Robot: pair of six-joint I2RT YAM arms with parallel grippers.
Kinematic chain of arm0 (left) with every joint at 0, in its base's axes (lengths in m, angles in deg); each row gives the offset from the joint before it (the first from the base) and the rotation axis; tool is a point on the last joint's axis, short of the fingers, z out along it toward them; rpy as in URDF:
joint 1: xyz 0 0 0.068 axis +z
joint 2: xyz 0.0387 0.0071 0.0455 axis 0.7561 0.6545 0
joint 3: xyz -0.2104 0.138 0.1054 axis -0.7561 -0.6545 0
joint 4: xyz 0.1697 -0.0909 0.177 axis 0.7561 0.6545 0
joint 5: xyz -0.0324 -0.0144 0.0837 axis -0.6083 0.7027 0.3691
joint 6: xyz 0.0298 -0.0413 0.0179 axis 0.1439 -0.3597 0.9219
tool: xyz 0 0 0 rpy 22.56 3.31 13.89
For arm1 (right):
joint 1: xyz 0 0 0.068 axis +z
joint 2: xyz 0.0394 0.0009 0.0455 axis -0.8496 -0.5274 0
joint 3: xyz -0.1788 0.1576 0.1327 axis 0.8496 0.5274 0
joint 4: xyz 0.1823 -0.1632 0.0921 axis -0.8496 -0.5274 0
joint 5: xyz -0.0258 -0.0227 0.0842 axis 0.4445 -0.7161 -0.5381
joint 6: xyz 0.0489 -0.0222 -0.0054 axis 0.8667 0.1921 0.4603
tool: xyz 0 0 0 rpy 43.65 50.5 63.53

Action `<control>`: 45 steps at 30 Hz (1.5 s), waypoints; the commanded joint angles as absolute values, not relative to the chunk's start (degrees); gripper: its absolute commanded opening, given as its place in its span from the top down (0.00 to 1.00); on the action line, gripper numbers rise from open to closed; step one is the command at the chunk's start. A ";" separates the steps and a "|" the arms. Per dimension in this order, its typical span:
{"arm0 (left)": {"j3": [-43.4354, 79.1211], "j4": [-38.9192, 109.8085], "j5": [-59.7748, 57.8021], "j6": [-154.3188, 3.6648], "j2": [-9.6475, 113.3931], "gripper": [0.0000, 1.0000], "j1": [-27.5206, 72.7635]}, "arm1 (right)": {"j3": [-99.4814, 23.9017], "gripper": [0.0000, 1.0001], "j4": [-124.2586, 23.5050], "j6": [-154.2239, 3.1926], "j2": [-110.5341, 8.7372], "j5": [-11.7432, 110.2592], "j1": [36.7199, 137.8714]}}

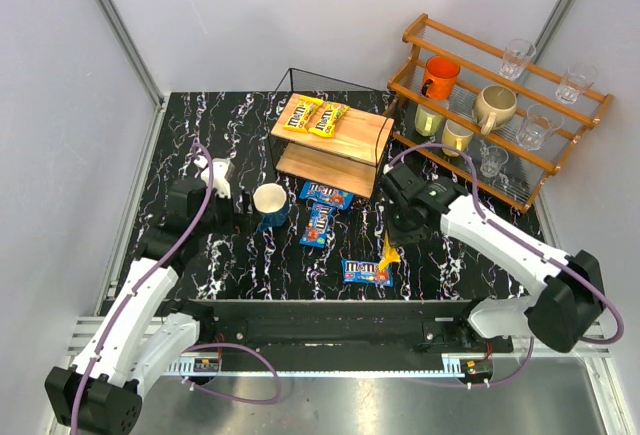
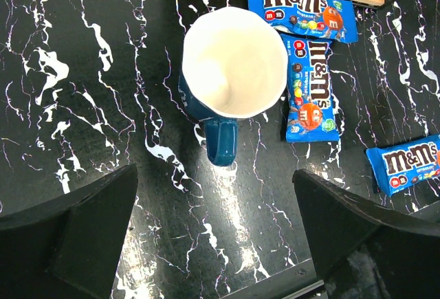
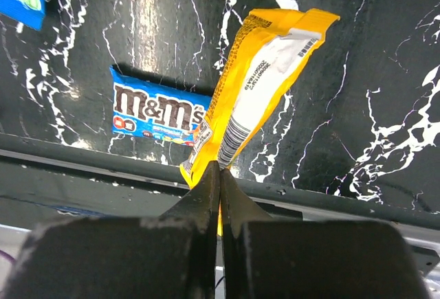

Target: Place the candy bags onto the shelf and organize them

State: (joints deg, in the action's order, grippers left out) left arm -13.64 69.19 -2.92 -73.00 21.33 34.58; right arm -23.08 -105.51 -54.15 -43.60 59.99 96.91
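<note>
My right jaws are pinched shut on one short edge of a yellow bag (image 3: 265,86), so it hangs free for carrying. It looks lifted off the counter (image 1: 230,115), though I can't be sure from this angle. Two yellow bags (image 1: 315,115) lie together on top of the shelf (image 1: 360,140), so this one belongs beside them. Three blue bags (image 1: 326,194) lie in front. My left jaws gape empty above the mug (image 2: 234,62).

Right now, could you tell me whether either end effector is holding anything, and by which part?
The right end effector pinches the glossy yellow M&M's candy packet by one short end; the left end effector is open and empty.
</note>
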 commanded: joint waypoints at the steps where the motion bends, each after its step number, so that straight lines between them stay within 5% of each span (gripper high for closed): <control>1: -11.44 68.31 -1.78 -73.06 20.85 0.01 34.27 | -26.93 1.00 -108.49 -55.52 -47.68 64.63 100.52; 36: -10.64 71.39 -1.34 -74.12 14.87 0.01 34.09 | -44.15 0.93 -112.27 -57.90 -75.28 72.02 114.77; 41: -10.82 71.21 -1.51 -74.21 14.70 0.01 34.09 | -44.60 0.76 -109.74 -57.02 -76.17 70.88 115.65; 45: -10.82 71.21 -1.69 -74.29 15.14 0.01 34.09 | -42.85 0.49 -103.24 -56.75 -72.57 64.21 115.83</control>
State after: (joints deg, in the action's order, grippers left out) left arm -12.13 72.57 -2.51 -73.53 15.45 34.31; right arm -42.49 -109.77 -57.05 -76.25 69.22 115.29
